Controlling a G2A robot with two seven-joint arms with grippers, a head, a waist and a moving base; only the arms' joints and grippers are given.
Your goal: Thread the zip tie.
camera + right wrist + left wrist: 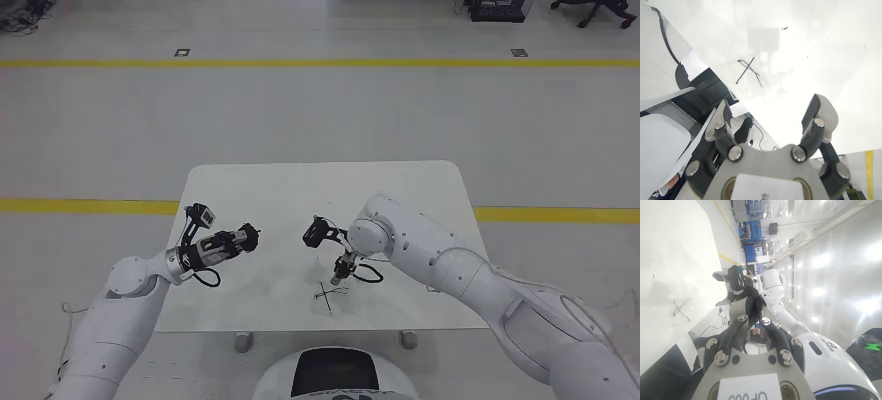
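On white table [400, 190], crossed black zip ties [747, 67], right fingers [811, 109] wide, left fingers [752, 307] closed.

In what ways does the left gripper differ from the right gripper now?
The left gripper is shut on a black object; the right gripper is open. The right gripper points down, close to the two crossed zip ties; the left gripper lies more level and farther from them. Both hang above the white table, and neither holds a zip tie.
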